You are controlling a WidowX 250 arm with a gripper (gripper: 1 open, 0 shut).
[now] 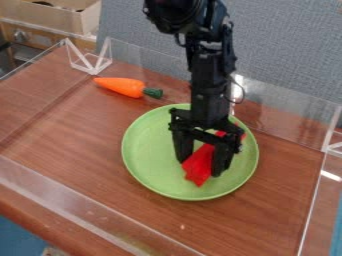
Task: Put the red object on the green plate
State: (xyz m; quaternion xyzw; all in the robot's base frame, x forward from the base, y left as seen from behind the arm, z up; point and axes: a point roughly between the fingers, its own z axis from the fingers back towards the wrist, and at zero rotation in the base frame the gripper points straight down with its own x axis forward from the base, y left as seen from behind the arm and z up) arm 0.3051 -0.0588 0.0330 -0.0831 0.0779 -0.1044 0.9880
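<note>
The green plate (150,150) lies on the wooden table in front of the arm. The red object (199,167) rests tilted on the plate's right half, its lower end reaching past the fingertips onto the plate surface. My gripper (203,156) points down over it, low above the plate. Its black fingers (179,146) stand apart on either side of the block, and the gripper is still closed on it. The block's top shows past the right finger.
An orange carrot (122,87) with a green stem end lies on the table behind and left of the plate. Clear plastic walls (283,110) ring the table. Cardboard boxes (54,18) stand at the back left.
</note>
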